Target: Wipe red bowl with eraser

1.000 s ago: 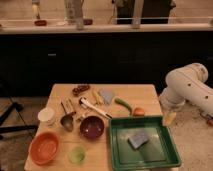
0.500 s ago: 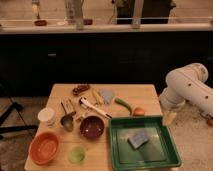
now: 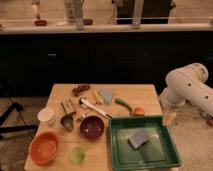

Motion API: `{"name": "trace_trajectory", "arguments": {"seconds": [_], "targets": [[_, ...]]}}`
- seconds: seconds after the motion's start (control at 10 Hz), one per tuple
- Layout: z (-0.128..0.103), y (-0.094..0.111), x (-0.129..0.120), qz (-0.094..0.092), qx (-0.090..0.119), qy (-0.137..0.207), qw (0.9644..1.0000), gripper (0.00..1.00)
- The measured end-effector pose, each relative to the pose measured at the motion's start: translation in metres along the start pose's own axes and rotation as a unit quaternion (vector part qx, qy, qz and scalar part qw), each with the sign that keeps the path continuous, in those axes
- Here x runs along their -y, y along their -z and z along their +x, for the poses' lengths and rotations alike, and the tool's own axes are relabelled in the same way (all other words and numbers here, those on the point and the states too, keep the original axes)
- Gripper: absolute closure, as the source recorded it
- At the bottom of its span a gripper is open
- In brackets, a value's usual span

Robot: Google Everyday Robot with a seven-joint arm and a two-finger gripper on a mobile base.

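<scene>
The eraser (image 3: 67, 106), a small tan-brown block with a darker face, lies on the wooden table (image 3: 135, 92) left of centre, just above a metal scoop (image 3: 67, 121) and right of the white cup (image 3: 47, 116). The dark red bowl (image 3: 92, 127) stands in the middle of the table, a little below and right of the eraser. My white arm (image 3: 187, 90) comes in from the right. My gripper (image 3: 170, 118) hangs down off the table's right edge, beside the green tray, far from the eraser and the bowl and holding nothing that I can see.
An orange bowl (image 3: 44, 148) and a small green cup (image 3: 76, 154) stand at the front left. A green tray (image 3: 165, 150) at the front right holds a blue-grey sponge pad (image 3: 138, 138). A white-handled tool (image 3: 95, 107), a green vegetable (image 3: 123, 104) and an orange fruit (image 3: 138, 111) lie mid-table.
</scene>
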Motion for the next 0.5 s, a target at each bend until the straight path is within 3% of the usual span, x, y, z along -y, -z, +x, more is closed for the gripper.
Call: {"name": "trace_trajectory", "arguments": {"seconds": [0.5], "targets": [[0.0002, 0.0001, 0.0006, 0.001, -0.007, 0.000, 1.0000, 0.20]]}}
